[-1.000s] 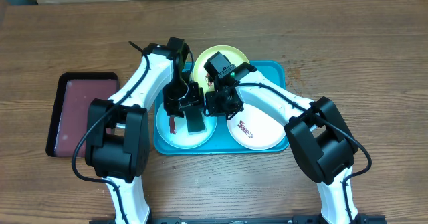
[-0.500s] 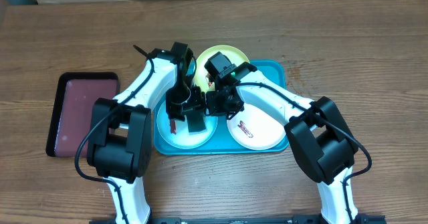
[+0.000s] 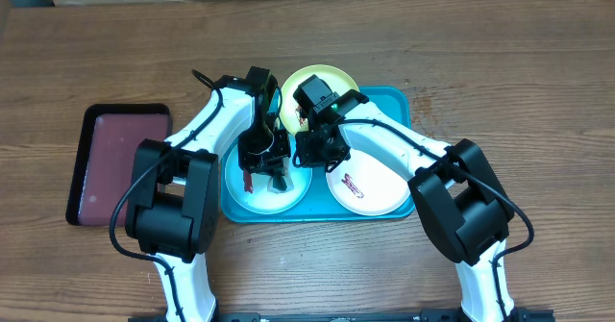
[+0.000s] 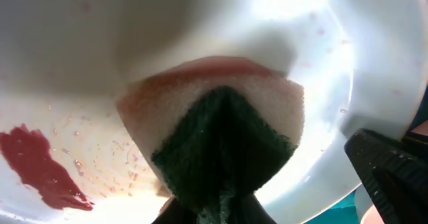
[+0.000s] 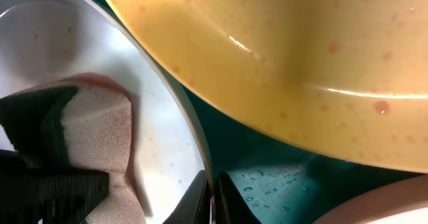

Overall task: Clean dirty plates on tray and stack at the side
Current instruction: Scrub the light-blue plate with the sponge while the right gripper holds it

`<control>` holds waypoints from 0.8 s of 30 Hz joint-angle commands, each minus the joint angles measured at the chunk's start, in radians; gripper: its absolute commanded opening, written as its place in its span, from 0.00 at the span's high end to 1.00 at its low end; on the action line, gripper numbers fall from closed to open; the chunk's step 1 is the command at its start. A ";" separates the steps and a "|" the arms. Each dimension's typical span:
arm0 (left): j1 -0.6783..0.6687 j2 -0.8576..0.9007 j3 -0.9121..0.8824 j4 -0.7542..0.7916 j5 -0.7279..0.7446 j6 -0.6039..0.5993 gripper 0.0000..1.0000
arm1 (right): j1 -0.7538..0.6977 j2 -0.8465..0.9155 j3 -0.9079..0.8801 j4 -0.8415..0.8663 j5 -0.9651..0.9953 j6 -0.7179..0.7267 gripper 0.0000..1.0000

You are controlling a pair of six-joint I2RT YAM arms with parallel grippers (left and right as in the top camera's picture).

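Observation:
Three plates lie on the teal tray [image 3: 394,101]: a yellow-green one [image 3: 332,80] at the back, a light blue one [image 3: 255,195] front left, a white one [image 3: 377,195] front right. My left gripper [image 3: 277,173] is shut on a sponge [image 4: 227,130] with a green scouring side, pressed onto the light blue plate [image 4: 348,63] next to a red smear [image 4: 40,170]. The right gripper [image 3: 309,154] is shut on that plate's rim [image 5: 194,150], one finger inside and one outside. Under the wrist camera, the left gripper [image 4: 214,214] is mostly hidden by the sponge. The right gripper [image 5: 212,200] stands beside the yellow-green plate [image 5: 301,63].
A dark maroon tray [image 3: 120,163] with a black rim sits on the wooden table left of the teal tray. The white plate carries a red smear [image 3: 353,183]. Both arms meet over the middle of the teal tray [image 5: 267,157].
My left gripper has closed on the sponge and squeezed it narrower, shifting slightly over the light blue plate. The right gripper has kept its hold on the rim.

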 commanded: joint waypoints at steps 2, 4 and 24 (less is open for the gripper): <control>0.000 0.010 -0.008 0.036 -0.021 -0.004 0.95 | 0.002 0.005 -0.007 0.003 -0.001 0.004 0.94; 0.000 0.010 -0.023 0.061 -0.022 -0.003 0.96 | 0.002 0.005 -0.007 0.003 -0.001 0.004 0.94; 0.061 0.010 -0.121 -0.027 -0.562 -0.138 0.95 | 0.002 0.005 -0.007 0.000 0.000 0.001 0.94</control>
